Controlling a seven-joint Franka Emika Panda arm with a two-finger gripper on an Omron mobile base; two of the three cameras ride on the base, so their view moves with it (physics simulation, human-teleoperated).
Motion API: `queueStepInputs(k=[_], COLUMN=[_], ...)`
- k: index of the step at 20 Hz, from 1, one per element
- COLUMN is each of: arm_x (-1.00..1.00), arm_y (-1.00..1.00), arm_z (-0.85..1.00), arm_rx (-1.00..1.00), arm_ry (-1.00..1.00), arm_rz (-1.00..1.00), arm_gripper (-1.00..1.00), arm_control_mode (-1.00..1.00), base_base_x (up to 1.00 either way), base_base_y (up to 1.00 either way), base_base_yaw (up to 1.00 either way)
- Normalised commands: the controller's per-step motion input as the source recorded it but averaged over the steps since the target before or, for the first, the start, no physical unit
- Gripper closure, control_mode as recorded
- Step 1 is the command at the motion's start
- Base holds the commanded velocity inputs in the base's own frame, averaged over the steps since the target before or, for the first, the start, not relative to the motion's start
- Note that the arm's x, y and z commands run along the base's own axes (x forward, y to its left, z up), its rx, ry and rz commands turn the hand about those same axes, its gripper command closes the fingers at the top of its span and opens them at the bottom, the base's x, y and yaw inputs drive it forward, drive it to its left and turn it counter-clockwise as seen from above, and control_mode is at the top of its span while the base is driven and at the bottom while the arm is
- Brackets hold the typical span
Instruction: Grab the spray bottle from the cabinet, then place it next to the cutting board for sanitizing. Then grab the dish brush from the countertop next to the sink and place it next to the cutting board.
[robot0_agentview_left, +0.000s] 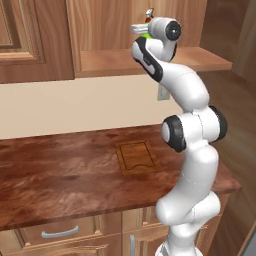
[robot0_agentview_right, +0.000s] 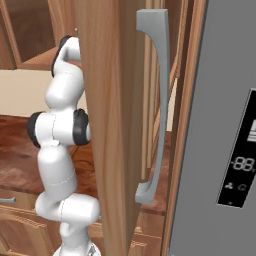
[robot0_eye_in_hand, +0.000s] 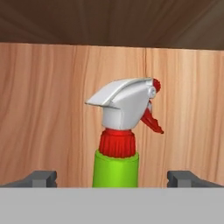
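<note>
While the white arm reaches up into the open shelf section of the warm brown wooden cabinet (robot0_agentview_left: 150, 60), the two-finger gripper (robot0_eye_in_hand: 114, 178) stands with its jaws spread wide, one dark fingertip at about eight o'clock and the other at about four o'clock in the hand view, and nothing pinched between them. The small green spray bottle with a red neck and white trigger nozzle (robot0_eye_in_hand: 118, 135) stands upright on that shelf, between the fingertips but apart from both; in the left base view only its top shows, at twelve o'clock above the wrist.

The main risk, as I judge it, is a poor grasp. The bottle sits slightly toward the four o'clock finger, so that finger could touch first and push or tip the bottle against the cabinet's back panel. Closing too high would catch the tapered nozzle or red trigger, which may slip or twist. Lifting out carelessly could also knock the bottle against the shelf's top.

The small flat brown wooden cutting board (robot0_agentview_left: 136, 157) lies on the dark reddish-brown wood-grain countertop (robot0_agentview_left: 60, 170), well below the shelf.
</note>
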Motion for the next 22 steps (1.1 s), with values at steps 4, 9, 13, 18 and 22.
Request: queueStepInputs(k=[4, 9, 13, 18, 22], arm_x=[0.27, 0.18, 0.03, 0.00, -0.28], arm_y=[0.29, 0.22, 0.04, 0.01, 0.00], arm_z=[-0.04, 0.00, 0.00, 0.00, 0.00], arm_rx=[0.00, 0.00, 0.02, 0.07, 0.07], arm_ry=[0.04, 0.07, 0.04, 0.00, 0.00], arm_rz=[0.00, 0.00, -0.01, -0.05, -0.05], arm_gripper=[1.00, 1.00, 1.00, 1.00, 1.00], arm_control_mode=[-1.00, -1.00, -1.00, -1.00, -1.00], base_base_x=[0.00, 0.00, 0.00, 0.00, 0.00], base_base_y=[0.00, 0.00, 0.00, 0.00, 0.00], base_base_yaw=[0.00, 0.00, 0.00, 0.00, 0.00])
